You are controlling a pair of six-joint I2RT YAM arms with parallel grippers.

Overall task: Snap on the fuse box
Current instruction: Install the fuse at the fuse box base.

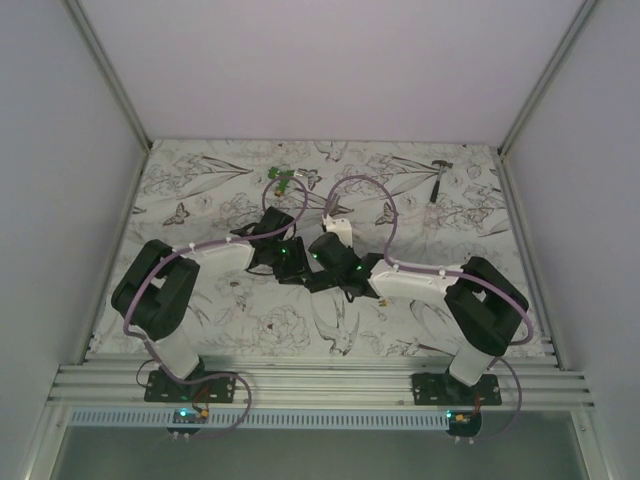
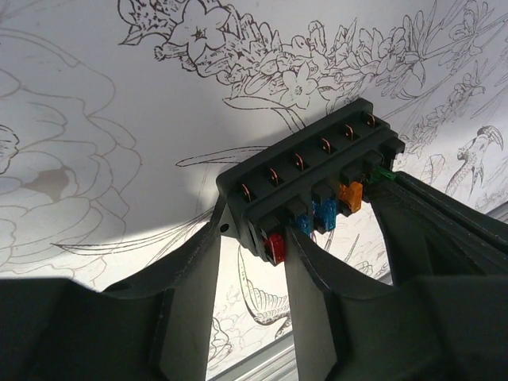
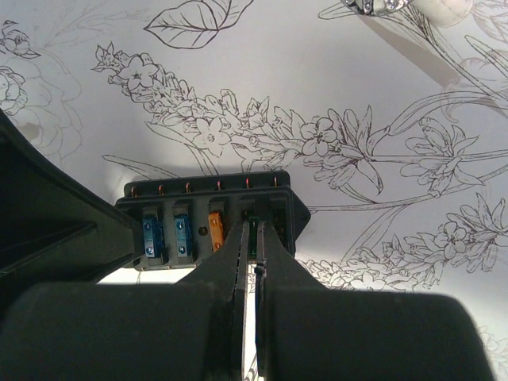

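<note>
The black fuse box (image 2: 309, 171) is held above the flower-print mat, with red, blue and orange fuses in its slots. My left gripper (image 2: 258, 234) is closing on the box's end by the red fuse (image 2: 274, 248). My right gripper (image 3: 252, 232) comes at the box (image 3: 206, 194) from the right, its fingers nearly closed on a small green fuse (image 3: 252, 238) in a slot near the other end. In the top view both grippers, left (image 1: 285, 262) and right (image 1: 320, 268), meet at mid table and hide the box.
A green clip-like piece (image 1: 283, 178) lies at the back centre of the mat. A grey metal tool (image 1: 437, 178) lies at the back right. A white object (image 3: 444, 8) shows at the top edge of the right wrist view. White walls enclose the mat.
</note>
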